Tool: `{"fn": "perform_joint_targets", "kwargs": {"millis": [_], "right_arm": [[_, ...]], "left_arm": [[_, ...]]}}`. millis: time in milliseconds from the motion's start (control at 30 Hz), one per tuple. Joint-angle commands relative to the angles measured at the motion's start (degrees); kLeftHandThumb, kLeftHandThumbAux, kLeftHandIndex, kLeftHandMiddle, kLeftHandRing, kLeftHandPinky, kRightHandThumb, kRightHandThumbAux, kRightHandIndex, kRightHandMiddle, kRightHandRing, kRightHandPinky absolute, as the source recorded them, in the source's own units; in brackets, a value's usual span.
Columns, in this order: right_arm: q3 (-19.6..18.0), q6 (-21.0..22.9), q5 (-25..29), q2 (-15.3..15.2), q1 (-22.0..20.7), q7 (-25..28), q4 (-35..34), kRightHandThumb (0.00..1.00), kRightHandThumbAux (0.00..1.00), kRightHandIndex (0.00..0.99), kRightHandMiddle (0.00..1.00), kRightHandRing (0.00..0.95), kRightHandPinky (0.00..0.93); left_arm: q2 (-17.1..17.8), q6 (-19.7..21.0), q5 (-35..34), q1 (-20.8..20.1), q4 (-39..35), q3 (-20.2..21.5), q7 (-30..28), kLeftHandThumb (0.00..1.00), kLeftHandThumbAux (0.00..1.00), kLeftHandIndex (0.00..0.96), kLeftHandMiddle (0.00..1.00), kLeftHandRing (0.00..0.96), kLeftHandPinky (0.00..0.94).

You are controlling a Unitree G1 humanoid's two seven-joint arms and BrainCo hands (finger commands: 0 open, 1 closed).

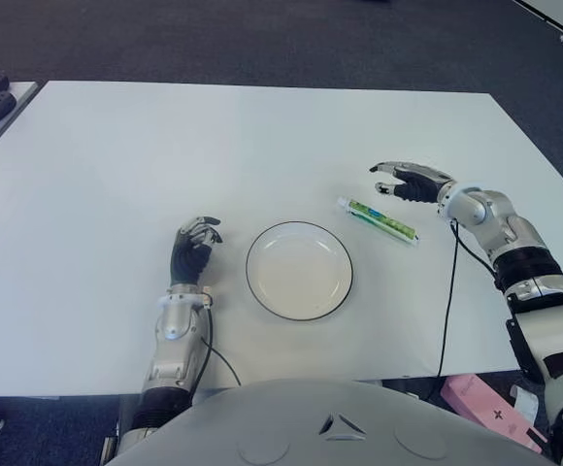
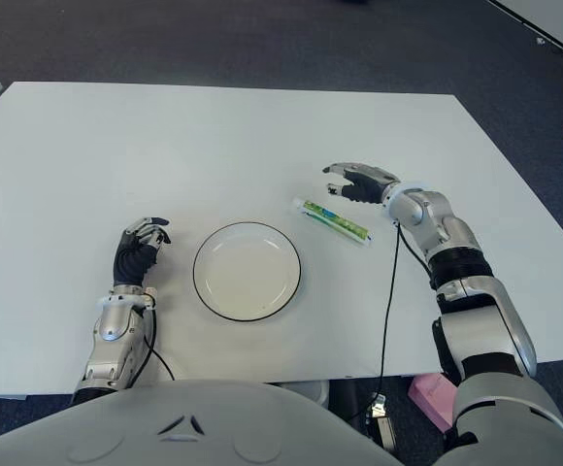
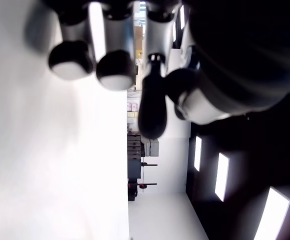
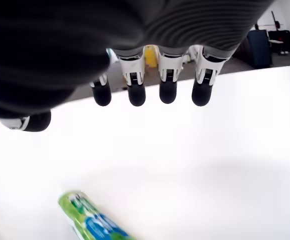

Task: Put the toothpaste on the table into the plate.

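Left robot hand [image 1: 193, 248] idle beside plate [image 1: 299, 271]; right robot hand [image 1: 410, 182] spread, empty, just beyond toothpaste [image 1: 378, 220]: flat tube risks skidding on surface [image 1: 165, 155].

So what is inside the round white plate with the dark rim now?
Nothing: the round white plate with the dark rim is bare, fully uncovered. The green toothpaste tube lies on the white table beside it, the open right hand above its far end.

toothpaste [image 4: 92, 222] cut off by right wrist view's edge, label unreadable
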Motion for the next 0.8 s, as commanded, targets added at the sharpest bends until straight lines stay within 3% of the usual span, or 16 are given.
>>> {"fn": "perform_joint_targets", "kwargs": {"millis": [33,133,400,800], "right_arm": [[3.78,-2.0,-3.89,-0.47,-2.77,-0.04,3.77,0.58,0.106,0.0,0.0,0.0,0.0],[7.48,-1.67,-7.33,0.9,-4.39,0.1,6.14,0.584,0.103,0.0,0.0,0.0,0.0],[11.92,-0.49,-11.35,3.66,-4.69,-3.11,9.17,0.597,0.11,0.0,0.0,0.0,0.0],[15.33,0.12,-13.91,4.28,-5.03,-5.54,12.28,0.589,0.106,0.0,0.0,0.0,0.0]], "left_arm": [[-0.53,-0.03,-0.14,1.28,3.38,0.39,0.53,0.695,0.72,0.439,0.887,0.886,0.877],[-1.02,-1.52,0.33,1.3,4.03,0.76,1.75,0.696,0.72,0.438,0.885,0.885,0.873],[-1.52,-1.83,0.64,1.38,4.23,0.72,2.83,0.697,0.721,0.438,0.881,0.883,0.87],[-1.49,-3.15,1.78,1.08,5.25,0.54,3.73,0.697,0.721,0.438,0.878,0.879,0.866]]}}
